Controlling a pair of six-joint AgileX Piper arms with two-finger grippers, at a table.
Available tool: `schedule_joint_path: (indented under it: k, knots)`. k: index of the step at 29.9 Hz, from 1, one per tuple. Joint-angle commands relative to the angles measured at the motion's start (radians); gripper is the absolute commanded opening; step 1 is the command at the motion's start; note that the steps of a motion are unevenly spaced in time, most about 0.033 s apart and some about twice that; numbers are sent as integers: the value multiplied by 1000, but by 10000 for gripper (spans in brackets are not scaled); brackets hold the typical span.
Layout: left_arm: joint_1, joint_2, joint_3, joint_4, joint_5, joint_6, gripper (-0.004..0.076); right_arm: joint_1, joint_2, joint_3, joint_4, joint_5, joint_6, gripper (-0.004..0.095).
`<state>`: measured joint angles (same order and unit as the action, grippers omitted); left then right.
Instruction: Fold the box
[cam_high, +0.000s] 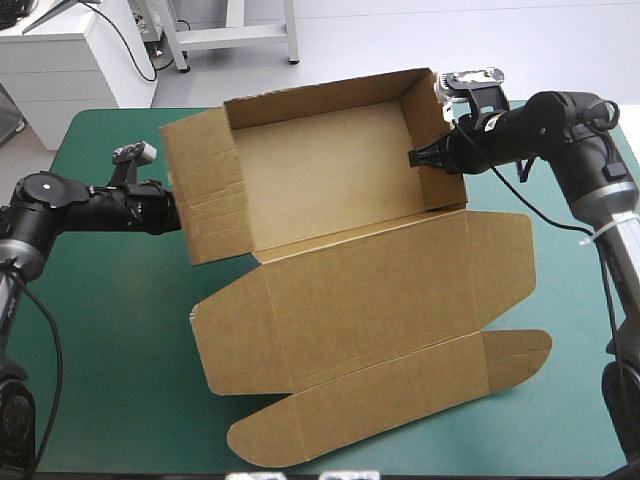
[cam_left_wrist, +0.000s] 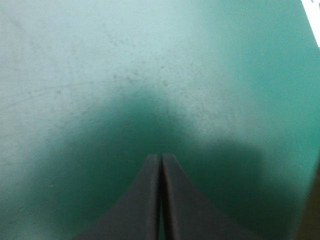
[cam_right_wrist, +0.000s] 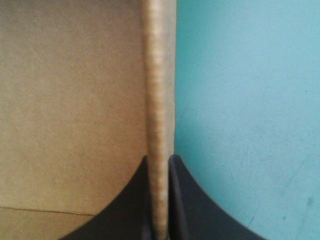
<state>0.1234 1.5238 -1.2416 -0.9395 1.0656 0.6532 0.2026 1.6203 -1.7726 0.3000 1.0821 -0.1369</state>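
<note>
teal-green cover spreads over the counter (cam_high: 90, 330), and the brown box (cam_high: 330, 170) sits across its middle, the tray part toward the far edge with its back and side walls raised and the lid (cam_high: 380, 300) lying flat toward the near edge. the right gripper (cam_right_wrist: 159, 159) pinches the tray's right wall, one black finger inside and one outside. the left gripper (cam_left_wrist: 161, 156) is just beside the outer face of the left wall, fingers pressed together on nothing, over bare cover.
</note>
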Motion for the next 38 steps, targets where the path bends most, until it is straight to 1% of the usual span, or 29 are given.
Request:
schedule_joint_path:
  k: [1,7,17,24,29,31,34,37,38]
  knots:
    - [-49,-66,-26,-111,1,-10,-8,-4,-30,-30,18,-81,26,-19]
    - [-111,-99,-26,-129,-1,-10,-8,-4,-11,-30,17,-86,34,-19]
    - [-111,-162,-26,-181,-14,-10,-8,-4,12,-30,-4,-60,53,-19]
    - [-111,-163,-37,-206,3,-10,-8,-4,27,-30,-63,-32,71,-19]
    - [-111,-163,-37,-198,1,6,-5,-4,27,-30,-98,-36,81,-19]
    - [-111,-163,-37,-198,1,63,15,-4,27,-30,-130,-36,86,-19]
    - [-111,-163,-37,-196,1,81,92,-4,27,-30,-141,-36,93,-19]
    - [-111,-163,-37,-200,1,81,239,-4,27,-30,-141,-36,96,-19]
    - [-111,-163,-37,-200,1,81,302,-4,27,-30,-141,-36,96,-19]
